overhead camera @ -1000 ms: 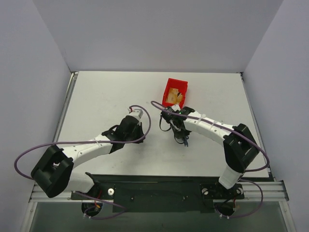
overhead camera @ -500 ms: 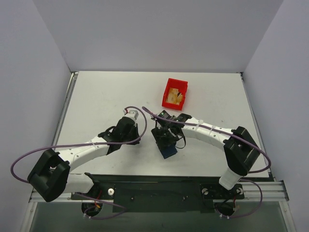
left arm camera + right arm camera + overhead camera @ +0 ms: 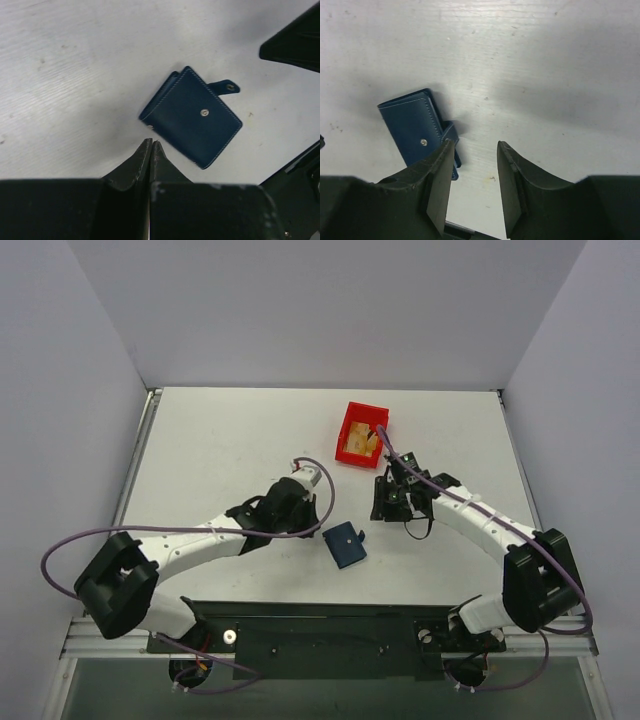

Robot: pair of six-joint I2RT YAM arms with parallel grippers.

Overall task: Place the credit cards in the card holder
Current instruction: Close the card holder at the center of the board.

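Card holder [image 3: 412,131] corner hidden behind right gripper [image 3: 475,145] finger; tan shapes in red bin [image 3: 366,413], perhaps credit cards [image 3: 362,443], too small to confirm.

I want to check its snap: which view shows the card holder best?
Left wrist: the card holder lies whole and folded in mid-frame, with its snap stud and loose tab plain. Right wrist shows it partly hidden by the right gripper. Top external shows it only as a small blue rectangle.

The pale grey table [image 3: 220,450] carries a folded navy card holder [image 3: 345,545] (snap side up, strap loose) and, toward its twelve o'clock, a red bin [image 3: 362,433].
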